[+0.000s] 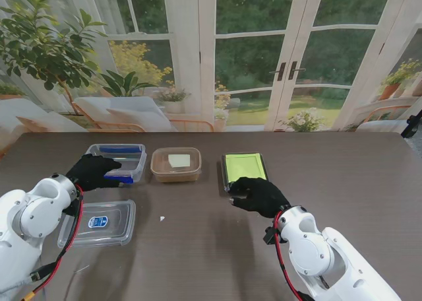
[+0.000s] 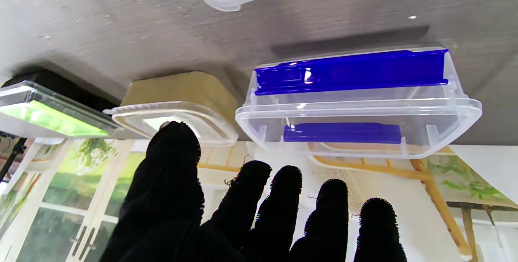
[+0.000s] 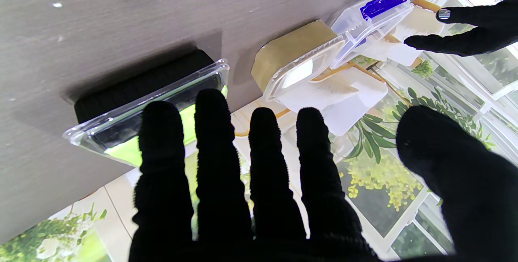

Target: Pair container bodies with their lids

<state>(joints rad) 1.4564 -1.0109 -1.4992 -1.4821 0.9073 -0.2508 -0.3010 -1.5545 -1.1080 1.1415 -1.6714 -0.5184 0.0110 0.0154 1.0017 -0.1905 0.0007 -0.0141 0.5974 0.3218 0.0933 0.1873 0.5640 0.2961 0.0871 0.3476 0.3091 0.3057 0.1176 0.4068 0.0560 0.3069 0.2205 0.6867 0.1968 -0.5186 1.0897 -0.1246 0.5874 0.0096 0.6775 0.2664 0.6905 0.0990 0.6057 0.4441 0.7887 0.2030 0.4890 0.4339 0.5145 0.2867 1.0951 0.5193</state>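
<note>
Bright, even daylight — soft shadows

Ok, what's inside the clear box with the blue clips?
Nothing that shows: through the clear box the left wrist view shows only its own blue clips and bare walls. From the stand view, the left hand covers its near corner, so that part stays unchecked.

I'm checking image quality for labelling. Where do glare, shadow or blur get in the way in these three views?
Stand view: sharp, evenly lit, soft shadows under both arms. Left wrist view: white glints on the clear container's blue clip; the left hand is a featureless black mass. Right wrist view: the black container casts a soft shadow on the table; the right hand blocks much of the frame.
</note>
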